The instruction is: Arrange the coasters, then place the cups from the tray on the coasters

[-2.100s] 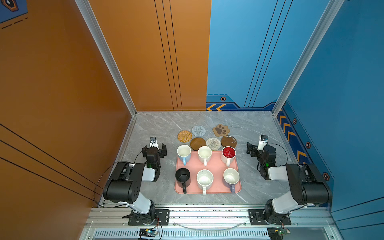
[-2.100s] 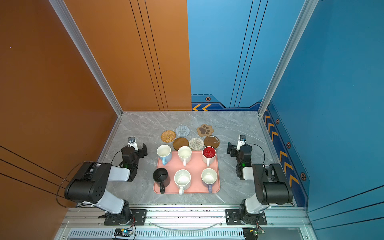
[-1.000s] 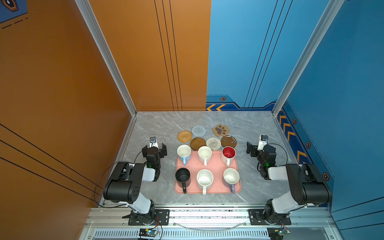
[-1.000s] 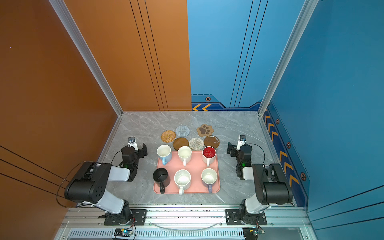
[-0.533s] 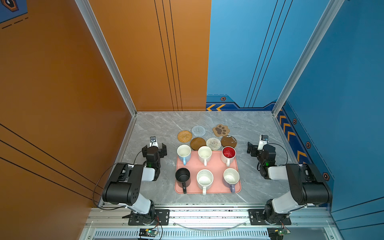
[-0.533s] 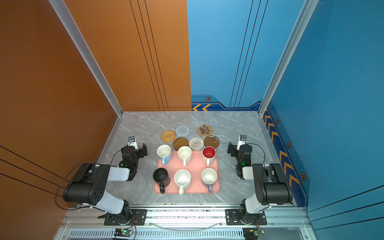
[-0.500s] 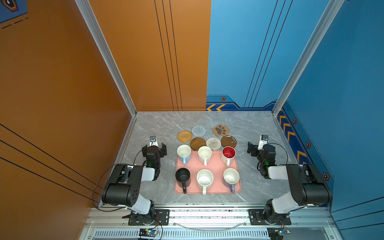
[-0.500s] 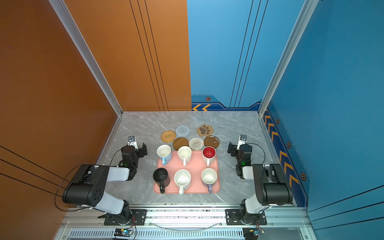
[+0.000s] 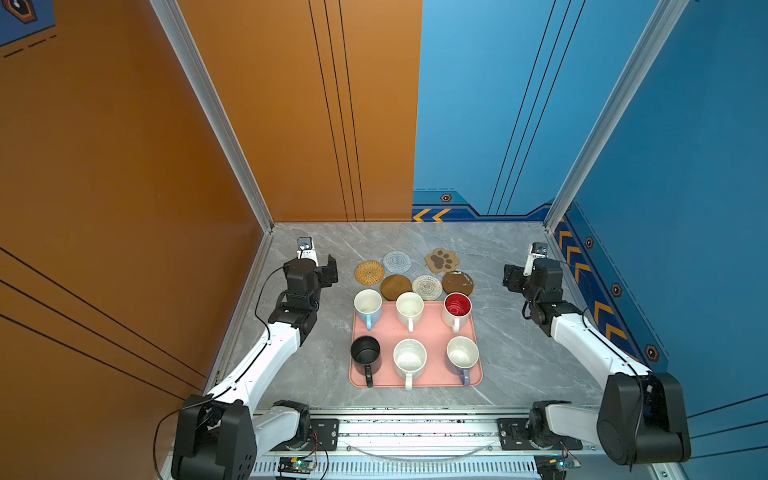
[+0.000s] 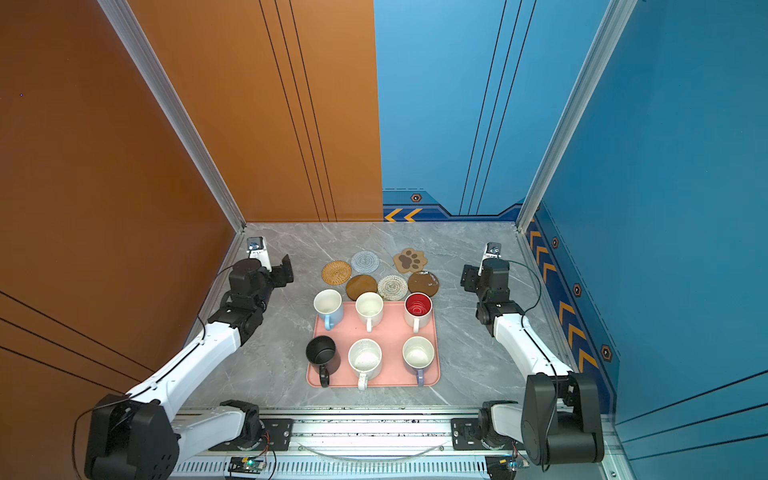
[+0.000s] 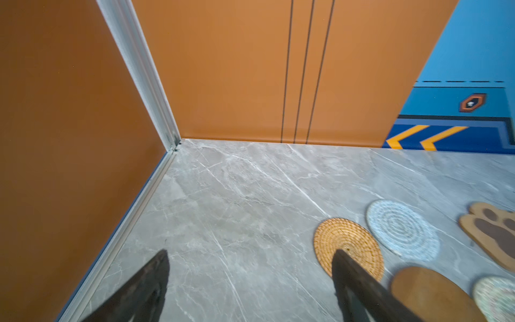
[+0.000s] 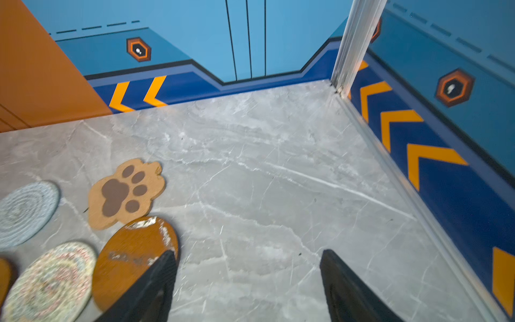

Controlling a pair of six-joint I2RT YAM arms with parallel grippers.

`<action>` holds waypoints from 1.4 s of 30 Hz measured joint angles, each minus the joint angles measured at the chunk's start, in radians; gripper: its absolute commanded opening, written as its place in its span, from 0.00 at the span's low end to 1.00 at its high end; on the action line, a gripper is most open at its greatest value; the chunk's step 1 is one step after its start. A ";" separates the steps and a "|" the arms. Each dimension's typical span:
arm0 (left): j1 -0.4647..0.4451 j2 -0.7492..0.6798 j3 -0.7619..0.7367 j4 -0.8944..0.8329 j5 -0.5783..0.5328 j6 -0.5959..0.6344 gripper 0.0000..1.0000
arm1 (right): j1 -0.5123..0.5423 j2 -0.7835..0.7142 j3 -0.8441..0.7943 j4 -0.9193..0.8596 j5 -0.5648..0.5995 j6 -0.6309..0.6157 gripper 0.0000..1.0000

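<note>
- The tray (image 9: pixel 432 332), pink with rounded corners and a low rim, lies mid-table towards the near edge and holds all six cups in two rows of three.
- Near row, left to right: black mug (image 9: pixel 365 353), speckled white mug (image 9: pixel 409 359), lavender mug (image 9: pixel 462 357), all with handles pointing to the near edge.
- Far row: light blue mug (image 9: pixel 368 305) at the tray's far left corner, plain white mug (image 9: pixel 409 309), and white mug with a red inside (image 9: pixel 457 307).
- Just beyond the tray, close together: plain brown coaster (image 9: pixel 395 286), beige woven coaster (image 9: pixel 427 286), scuffed brown coaster (image 9: pixel 457 283).
- Behind those: orange rattan coaster (image 9: pixel 369 272), grey woven coaster (image 9: pixel 397 262), tan paw-print coaster (image 9: pixel 442 260), which lies right against the scuffed brown one.
- The left gripper (image 11: pixel 250 252) is left of the coasters, its jaws wide apart over bare table.
- The right gripper (image 12: pixel 248 252) is right of the coasters, its jaws spread and holding nothing.
</note>
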 measured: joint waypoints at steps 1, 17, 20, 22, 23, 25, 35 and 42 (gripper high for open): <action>-0.012 -0.011 0.010 -0.037 0.021 -0.013 0.91 | 0.011 -0.010 0.012 -0.055 -0.013 0.004 0.78; -0.098 -0.131 0.083 -0.333 0.276 -0.237 0.81 | 0.086 0.246 0.475 -0.533 -0.268 0.110 0.31; -0.114 -0.137 0.084 -0.356 0.275 -0.274 0.81 | 0.090 0.416 0.595 -0.603 -0.343 0.109 0.21; -0.125 -0.137 0.085 -0.370 0.275 -0.292 0.81 | 0.098 0.524 0.663 -0.639 -0.394 0.111 0.18; -0.129 -0.137 0.087 -0.374 0.275 -0.298 0.81 | 0.102 0.555 0.682 -0.652 -0.409 0.111 0.17; -0.142 -0.134 0.093 -0.382 0.275 -0.304 0.81 | 0.118 0.620 0.719 -0.684 -0.441 0.112 0.14; -0.214 -0.095 0.117 -0.391 0.250 -0.352 0.81 | 0.209 0.754 0.882 -0.767 -0.507 0.113 0.01; -0.247 -0.093 0.117 -0.397 0.214 -0.390 0.81 | 0.238 0.850 0.950 -0.805 -0.509 0.113 0.00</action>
